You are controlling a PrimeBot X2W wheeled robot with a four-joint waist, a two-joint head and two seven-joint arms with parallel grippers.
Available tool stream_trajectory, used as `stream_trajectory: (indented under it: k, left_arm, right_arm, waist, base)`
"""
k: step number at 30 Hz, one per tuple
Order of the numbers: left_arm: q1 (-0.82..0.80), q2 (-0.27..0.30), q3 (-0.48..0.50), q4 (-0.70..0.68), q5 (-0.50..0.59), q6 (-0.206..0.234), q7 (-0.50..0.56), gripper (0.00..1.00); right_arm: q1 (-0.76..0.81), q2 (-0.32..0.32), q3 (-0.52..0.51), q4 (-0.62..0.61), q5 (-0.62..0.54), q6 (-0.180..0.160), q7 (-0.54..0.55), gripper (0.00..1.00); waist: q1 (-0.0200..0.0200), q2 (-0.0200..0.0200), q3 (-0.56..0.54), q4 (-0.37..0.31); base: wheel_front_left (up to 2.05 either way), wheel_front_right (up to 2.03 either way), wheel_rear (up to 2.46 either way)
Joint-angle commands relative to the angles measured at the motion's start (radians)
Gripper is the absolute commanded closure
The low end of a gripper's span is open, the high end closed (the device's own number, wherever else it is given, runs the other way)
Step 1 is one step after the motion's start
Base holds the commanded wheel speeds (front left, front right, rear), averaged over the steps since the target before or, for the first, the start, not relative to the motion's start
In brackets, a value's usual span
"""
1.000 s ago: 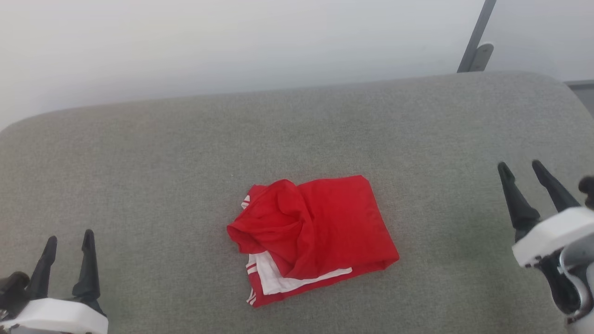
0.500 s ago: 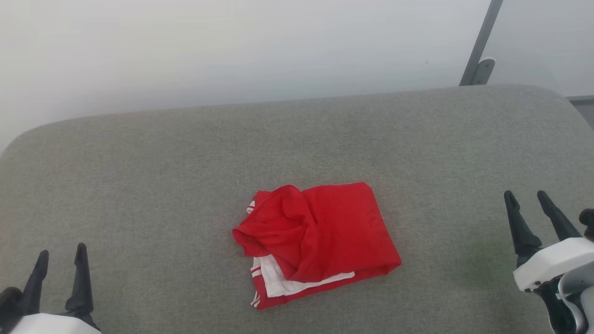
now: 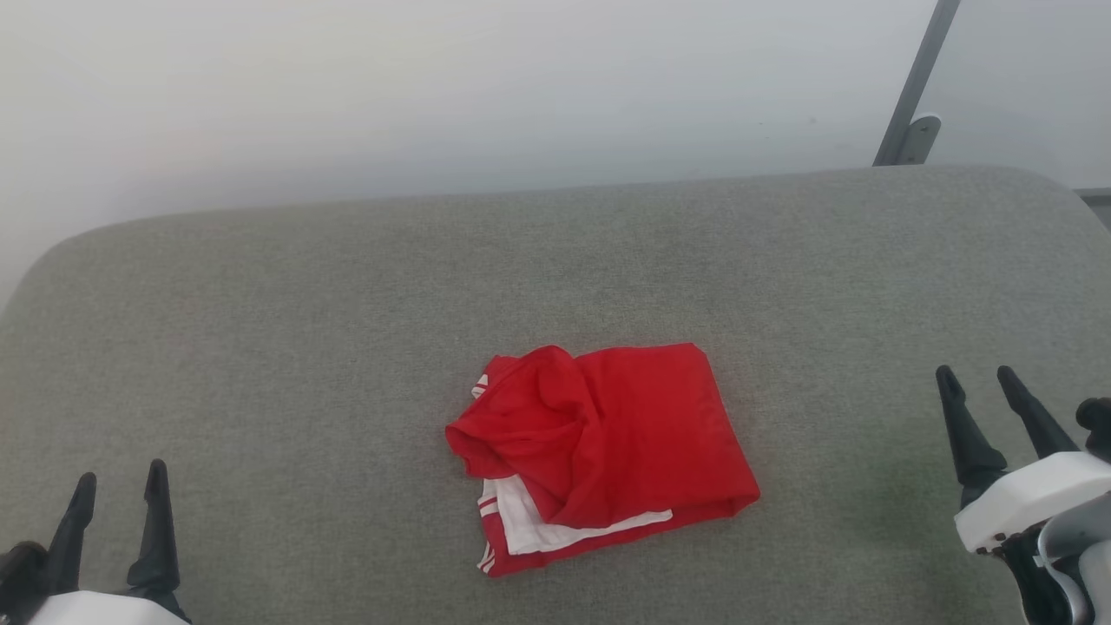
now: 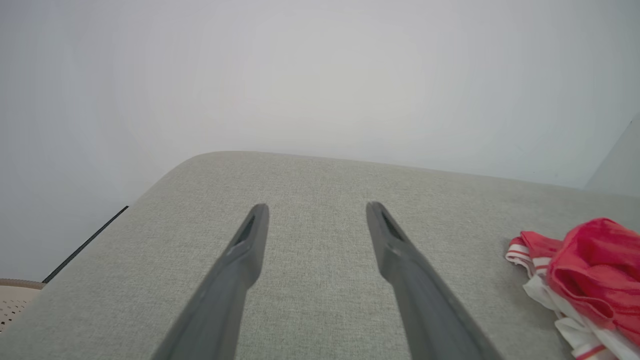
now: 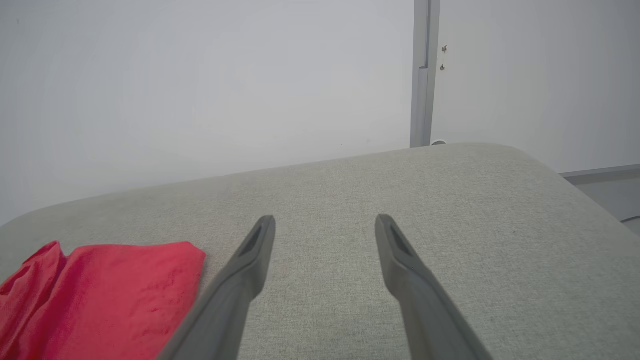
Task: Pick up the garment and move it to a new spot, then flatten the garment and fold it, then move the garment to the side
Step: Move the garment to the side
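The garment (image 3: 608, 451), a red shirt with white sleeve cloth and striped trim showing at its lower left, lies bunched and roughly folded in the middle of the grey cushioned surface (image 3: 347, 304). It also appears at the right edge of the left wrist view as the garment (image 4: 590, 280), and at the lower left of the right wrist view as the garment (image 5: 100, 295). My left gripper (image 3: 120, 486) stands open at the lower left, well clear of the shirt. My right gripper (image 3: 976, 378) stands open at the far right, also apart from it. Both hold nothing.
A pale wall (image 3: 434, 87) rises behind the surface. A grey metal post (image 3: 920, 87) leans at the back right. The surface's rounded edges fall away at the left (image 4: 150, 185) and right (image 5: 565, 175).
The head camera has shifted, so the whole picture sits lower and slightly right. In it the right gripper has dropped back toward the lower right; the garment lies unchanged.
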Motion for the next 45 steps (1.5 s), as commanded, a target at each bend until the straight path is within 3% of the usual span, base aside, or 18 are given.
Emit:
stream_trajectory:
  k: [1,9,22,37,45]
  left_arm:
    - [0.001,-0.004,0.002,-0.005,0.01,-0.002,-0.004,0.0]
    - [0.005,-0.009,-0.012,-0.006,0.005,-0.002,-0.004,0.0]
    - [-0.018,-0.026,-0.055,0.012,-0.014,-0.002,-0.004,0.0]
    - [-0.069,-0.052,-0.107,0.039,-0.022,-0.002,-0.004,0.0]
    - [-0.108,-0.071,-0.13,0.051,-0.021,-0.002,-0.004,0.0]
  right_arm:
    - [0.012,0.003,0.004,0.005,0.007,0.0,-0.001,0.0]
    - [-0.014,0.014,0.068,-0.02,0.023,0.0,0.08,0.0]
    - [-0.091,-0.017,0.176,-0.061,0.093,0.0,0.402,0.0]
    - [-0.155,-0.08,0.162,-0.116,0.092,0.0,0.802,0.0]
    - [-0.184,-0.037,0.11,-0.093,0.077,0.0,1.005,0.0]
  waist:
    - [0.0,-0.0001,0.0,0.002]
    - [0.0,-0.0001,0.002,0.032]
    - [0.0,-0.0001,0.041,0.131]
    - [0.0,-0.0001,0.12,0.24]
    - [0.0,-0.0001,0.173,0.272]
  base:
    - [0.0,0.0,0.0]
    - [0.0,0.0,0.0]
    - [0.0,0.0,0.0]
    - [0.0,0.0,0.0]
    - [0.0,0.0,0.0]
